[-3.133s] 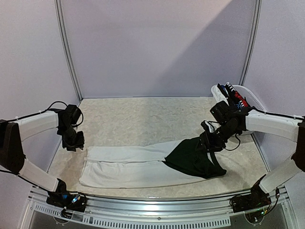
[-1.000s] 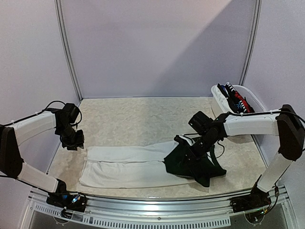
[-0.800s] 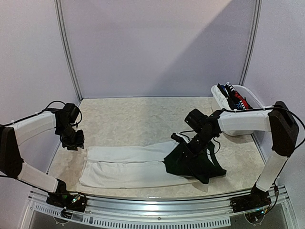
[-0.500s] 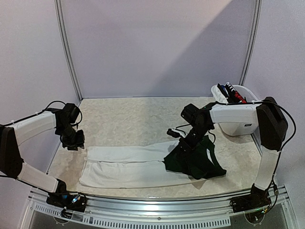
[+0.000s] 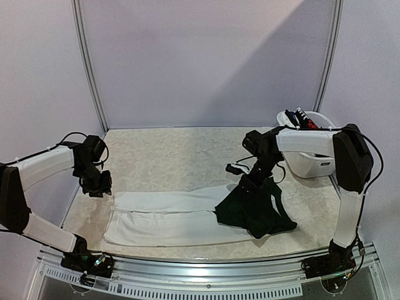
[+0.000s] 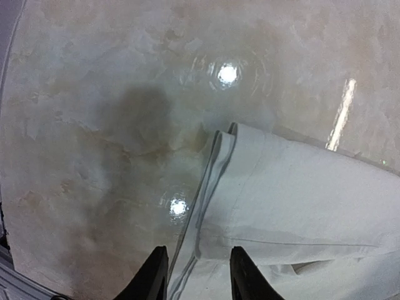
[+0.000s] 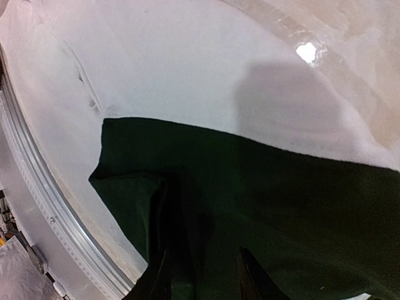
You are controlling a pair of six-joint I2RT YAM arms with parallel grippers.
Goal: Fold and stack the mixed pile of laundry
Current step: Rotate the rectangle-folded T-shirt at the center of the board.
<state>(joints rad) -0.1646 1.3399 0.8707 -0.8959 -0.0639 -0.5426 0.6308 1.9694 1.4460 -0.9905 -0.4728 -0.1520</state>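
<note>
A long white garment (image 5: 165,215) lies flat across the front of the table. A dark green piece (image 5: 256,209) lies bunched on its right end. My right gripper (image 5: 247,182) hangs just above the green piece's top edge. In the right wrist view its fingers (image 7: 160,279) stand apart over the green cloth (image 7: 275,206), and a raised fold runs up between them. My left gripper (image 5: 97,185) hovers at the white garment's left end, open. In the left wrist view the garment's hem (image 6: 215,169) lies between its fingers (image 6: 241,275). More garments (image 5: 304,125) fill the tub.
A white plastic tub (image 5: 315,159) stands at the back right corner, right behind my right arm. The metal front rail (image 5: 200,265) runs along the table's near edge. Walls close off the back and both sides.
My right gripper has moved down and left over the green piece. The green piece is about as wide as before. My left arm has not moved.
</note>
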